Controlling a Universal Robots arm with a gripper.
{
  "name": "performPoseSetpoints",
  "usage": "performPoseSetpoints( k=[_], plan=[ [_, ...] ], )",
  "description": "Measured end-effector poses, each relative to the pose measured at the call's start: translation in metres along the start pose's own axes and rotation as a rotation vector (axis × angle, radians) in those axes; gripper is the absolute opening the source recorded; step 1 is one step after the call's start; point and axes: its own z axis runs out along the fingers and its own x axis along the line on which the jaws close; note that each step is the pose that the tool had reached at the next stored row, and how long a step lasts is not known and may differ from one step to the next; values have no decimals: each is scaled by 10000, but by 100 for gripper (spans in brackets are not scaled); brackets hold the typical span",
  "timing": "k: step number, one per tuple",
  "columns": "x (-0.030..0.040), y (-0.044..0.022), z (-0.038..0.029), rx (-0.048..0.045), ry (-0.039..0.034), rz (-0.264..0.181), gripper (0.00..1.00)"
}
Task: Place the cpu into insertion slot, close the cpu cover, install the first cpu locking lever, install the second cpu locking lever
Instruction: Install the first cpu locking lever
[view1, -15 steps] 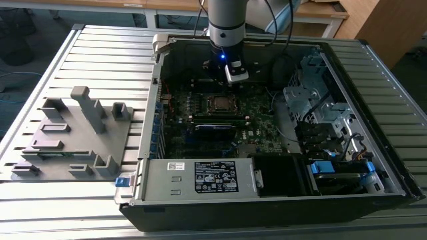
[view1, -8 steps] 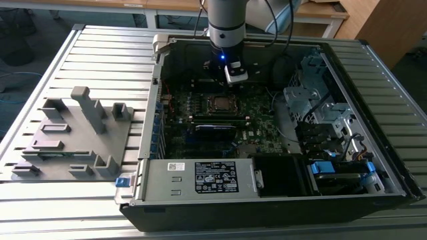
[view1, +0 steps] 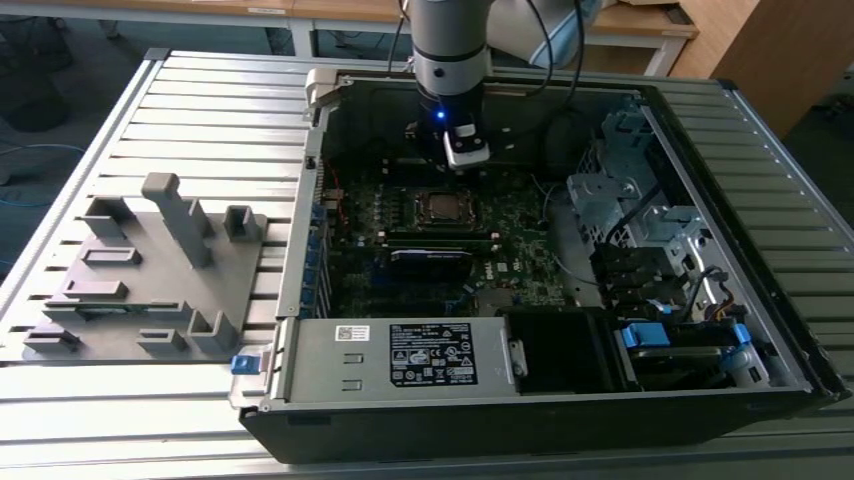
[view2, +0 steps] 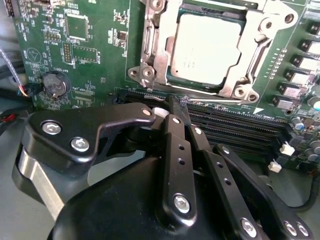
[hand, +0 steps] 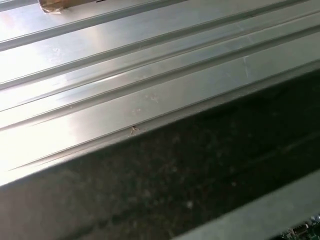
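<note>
Ribbed table (hand: 125, 75); cpu (view2: 207, 47) within cpu cover (view2: 161, 52)

A ribbed metal table (view1: 200, 100) fronts wooden desks (view1: 641, 22).

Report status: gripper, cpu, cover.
Gripper shut, empty, near cover. Cpu seated, cover down around it. Nothing in the way.

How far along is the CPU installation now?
Done: the silvery-grey square cpu is seated, with the thin silvery metal cover frame closed over it. In hand: the black gripper, shut, holds nothing visible beside that frame. Left: perhaps the locking levers; their state is unclear.
</note>
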Motion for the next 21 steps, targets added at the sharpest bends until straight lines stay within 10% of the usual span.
performPoseSetpoints(
  k=[21],
  plan=[
    [23,35,11,132,-156,1245,10]
  ],
)
